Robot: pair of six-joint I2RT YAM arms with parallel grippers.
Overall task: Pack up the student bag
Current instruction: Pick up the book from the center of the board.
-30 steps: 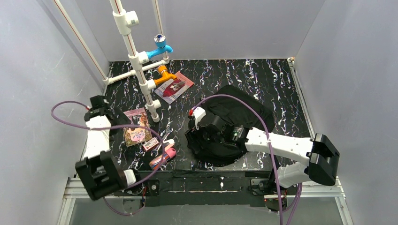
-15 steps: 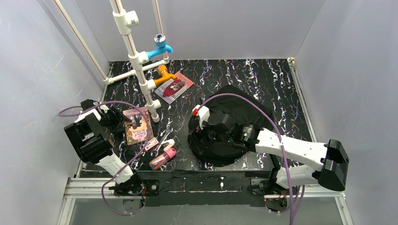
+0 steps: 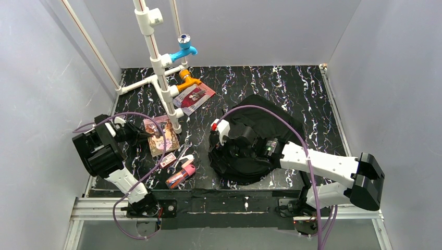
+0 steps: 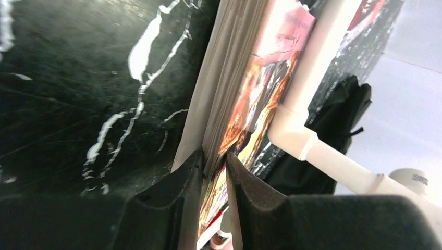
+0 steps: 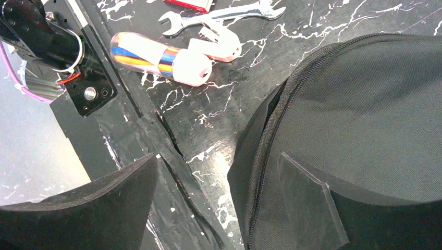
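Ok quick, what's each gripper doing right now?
Left gripper: fingers closed on the edge of the book.
Right gripper: open, one finger against the student bag, gripping nothing.

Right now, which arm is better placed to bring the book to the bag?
The left. Its gripper is already closed on the book. The right gripper is open at the bag's edge, holding nothing.

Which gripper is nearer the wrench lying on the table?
Left. The left gripper, shut on the book, sits just left of the wrench. The right gripper is open at the student bag, farther off to the wrench's right.
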